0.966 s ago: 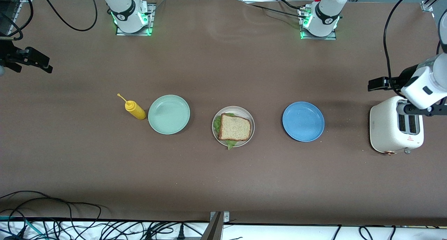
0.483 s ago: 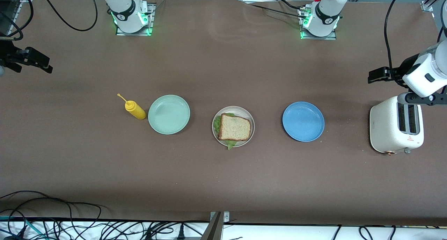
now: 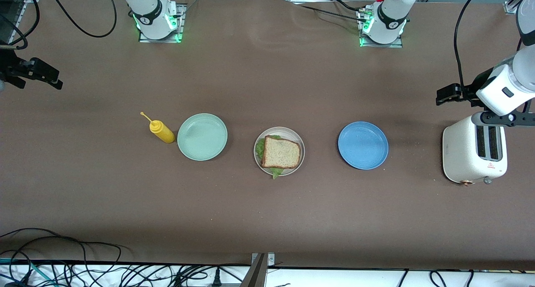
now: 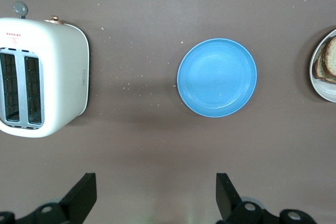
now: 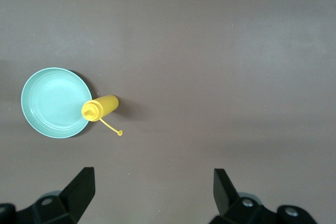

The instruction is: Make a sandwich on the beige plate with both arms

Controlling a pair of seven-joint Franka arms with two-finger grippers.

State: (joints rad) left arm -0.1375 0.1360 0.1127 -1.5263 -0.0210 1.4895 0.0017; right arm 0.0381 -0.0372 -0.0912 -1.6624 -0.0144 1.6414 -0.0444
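Spreading wide and empty, the left gripper [image 4: 154,198] fingers [image 4: 224,192] hang over bare tabletop [image 3: 267,220] near the toaster [image 3: 474,155]; the right gripper [image 5: 152,195] likewise. Sandwich [image 3: 281,153] lies flat on the beige plate [image 3: 292,133], lettuce poking out nearest the front camera.

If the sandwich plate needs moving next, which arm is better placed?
Neither clearly. The sandwich sits assembled on the beige plate, mid-table. Left tool hangs open near the toaster; right tool hangs open at its own table end. Slight edge: left, whose wrist view shows the plate.
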